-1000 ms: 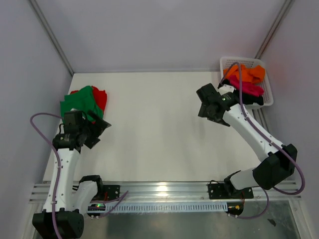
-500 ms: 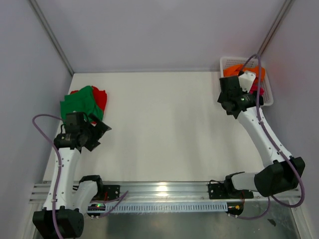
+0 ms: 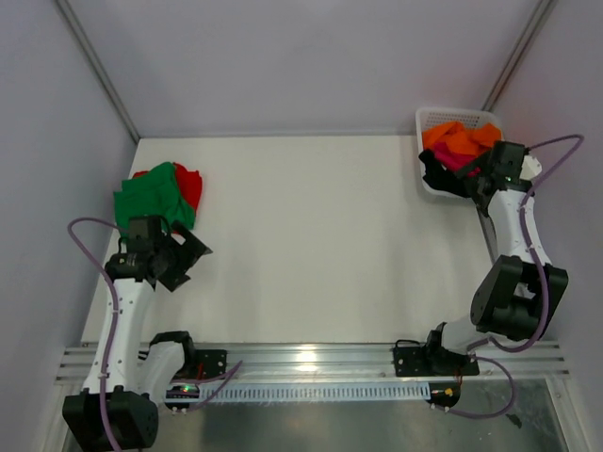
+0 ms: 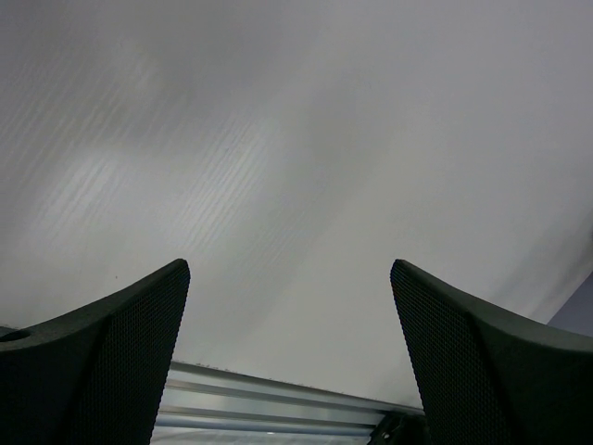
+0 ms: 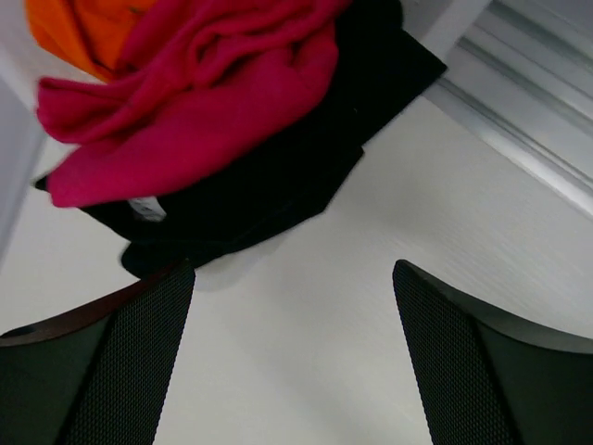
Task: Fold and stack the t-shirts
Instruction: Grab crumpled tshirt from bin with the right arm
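Note:
A green t-shirt (image 3: 149, 196) lies crumpled on a red one (image 3: 192, 185) at the table's left edge. My left gripper (image 3: 188, 260) (image 4: 289, 357) hangs just in front of that pile, open, with only bare table between its fingers. In the white basket (image 3: 430, 117) at the back right lie orange (image 3: 460, 139) (image 5: 79, 28), magenta-pink (image 3: 456, 160) (image 5: 199, 111) and black (image 5: 278, 181) t-shirts. The black one spills over the basket's front edge. My right gripper (image 3: 445, 179) (image 5: 292, 357) is at that edge, open and empty, just short of the black cloth.
White table (image 3: 311, 235) spreads between the two piles. An aluminium rail (image 3: 311, 356) (image 4: 278, 408) runs along the near edge. Grey walls close in on the left, back and right, and the basket sits tight in the back right corner.
My right arm has swung from the table's middle right back to the basket's front edge. The left arm has drawn slightly toward the near edge. Both grippers stayed open.

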Available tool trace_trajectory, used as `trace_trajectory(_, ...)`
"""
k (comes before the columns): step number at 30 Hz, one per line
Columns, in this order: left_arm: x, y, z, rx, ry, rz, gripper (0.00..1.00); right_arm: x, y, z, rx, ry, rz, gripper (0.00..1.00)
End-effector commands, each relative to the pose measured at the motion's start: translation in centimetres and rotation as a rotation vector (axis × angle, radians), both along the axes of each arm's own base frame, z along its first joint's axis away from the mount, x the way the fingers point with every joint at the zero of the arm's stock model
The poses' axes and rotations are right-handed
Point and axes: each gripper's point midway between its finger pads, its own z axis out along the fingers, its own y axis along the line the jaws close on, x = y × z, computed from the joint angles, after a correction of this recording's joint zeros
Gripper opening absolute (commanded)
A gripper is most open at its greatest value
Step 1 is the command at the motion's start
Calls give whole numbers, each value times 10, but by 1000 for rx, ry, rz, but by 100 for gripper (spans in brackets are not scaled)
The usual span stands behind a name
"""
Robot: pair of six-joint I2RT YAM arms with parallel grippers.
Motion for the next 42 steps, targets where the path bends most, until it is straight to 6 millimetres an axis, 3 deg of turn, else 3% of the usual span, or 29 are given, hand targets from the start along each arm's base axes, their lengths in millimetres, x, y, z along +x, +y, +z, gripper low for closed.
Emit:
trace_trajectory(1, -5, -2, -6, -2, -5, -21, 92, 36, 9, 29, 283, -319, 38, 92)
trace_trajectory(3, -6, -3, -13, -6, 3, -18, 92, 38, 16, 28, 368, -367, 42, 92)
trace_trajectory(6, -9, -4, -24, -19, 27, -14, 92, 43, 14, 38, 400, -437, 21, 92)
trace_trajectory(11, -10, -2, -33, -6, 42, -17, 92, 43, 11, 35, 497, -495, -74, 92)
trace_trajectory(15, -10, -4, -34, -16, 43, -22, 92, 47, 4, 41, 478, -497, -97, 92)
trace_trajectory(21, -7, -13, -26, -69, 25, -32, 92, 48, -24, 47, 366, -489, -190, 86)
trace_trajectory(26, -5, -10, -15, -50, 12, -26, 92, 55, -32, 28, 401, -459, -256, 77)
trace_trajectory(31, -5, -4, -6, -22, 3, -10, 92, 59, -28, 13, 447, -430, -261, 75)
trace_trajectory(42, -16, -1, -8, -3, 16, 14, 92, 41, -20, -3, 449, -352, -260, 75)
